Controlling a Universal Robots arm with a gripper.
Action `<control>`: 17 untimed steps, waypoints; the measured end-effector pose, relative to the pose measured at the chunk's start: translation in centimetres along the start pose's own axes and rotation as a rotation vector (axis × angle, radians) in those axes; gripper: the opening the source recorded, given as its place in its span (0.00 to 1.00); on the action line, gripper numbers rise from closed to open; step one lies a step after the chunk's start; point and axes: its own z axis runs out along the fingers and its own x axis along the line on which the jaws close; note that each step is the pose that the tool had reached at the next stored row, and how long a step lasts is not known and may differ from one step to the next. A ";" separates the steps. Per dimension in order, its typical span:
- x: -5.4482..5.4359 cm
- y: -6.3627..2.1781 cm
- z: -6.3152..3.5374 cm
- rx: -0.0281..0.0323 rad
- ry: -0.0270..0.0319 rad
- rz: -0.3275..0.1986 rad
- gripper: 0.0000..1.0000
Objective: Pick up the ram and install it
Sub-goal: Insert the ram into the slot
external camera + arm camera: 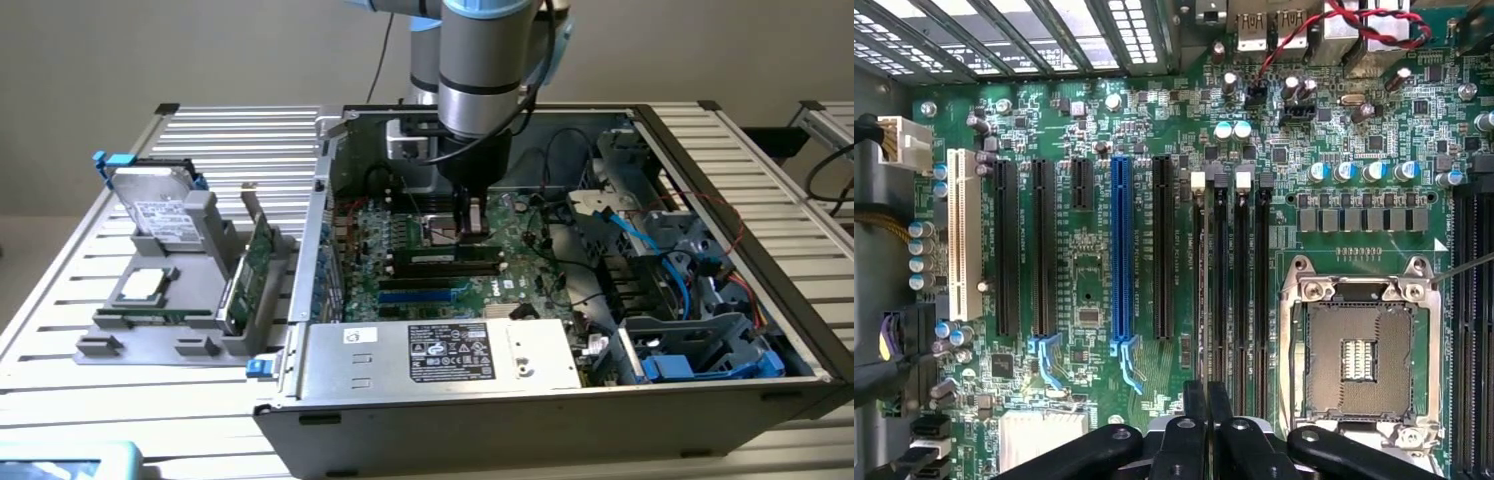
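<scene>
Ext. view: UR arm (487, 60) reaching down into open PC case (400, 430), gripper (470, 238) low over the motherboard (380, 255) near the case's middle. Clenched, fingers pressed together; no telling whether a thin board is pinched between them. Right under the tips, a long dark bar (447, 256): maybe the ram edge-on, maybe a bare slot, can't tell. On ext. view's left, well apart from the gripper, grey rack (100, 345) w/ hard drive (160, 210), silver CPU (144, 285), upright expansion card (247, 275) and, low along its front, a narrow green strip (154, 316) that could also be a ram stick; too small to be sure. Wrist view: gripper (1206, 392) shut tight, black fingers side by side, lined up lengthwise w/ the bank of DIMM slots (1242, 280), which sits between the blue PCIe slot (1120, 250) and the empty CPU socket (1354, 355). Judged step: install end of the job, at the slots, not the pick-up at the rack. Judged needs at this stage: dead-square line-up w/ one slot, notch matched, end clips free, straight-down pressure, no sideways load on the board.
</scene>
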 end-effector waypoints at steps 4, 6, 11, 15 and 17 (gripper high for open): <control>0.0 -0.01 0.09 0.0008 -0.0002 -0.009 0.12; 0.0 -0.01 0.17 0.0009 0.0000 -0.011 0.12; 0.0 0.00 0.31 0.0009 0.0002 -0.011 0.12; -0.1 0.00 0.36 0.0009 0.0001 -0.011 0.12; -0.1 0.00 0.40 0.0009 0.0001 -0.011 0.12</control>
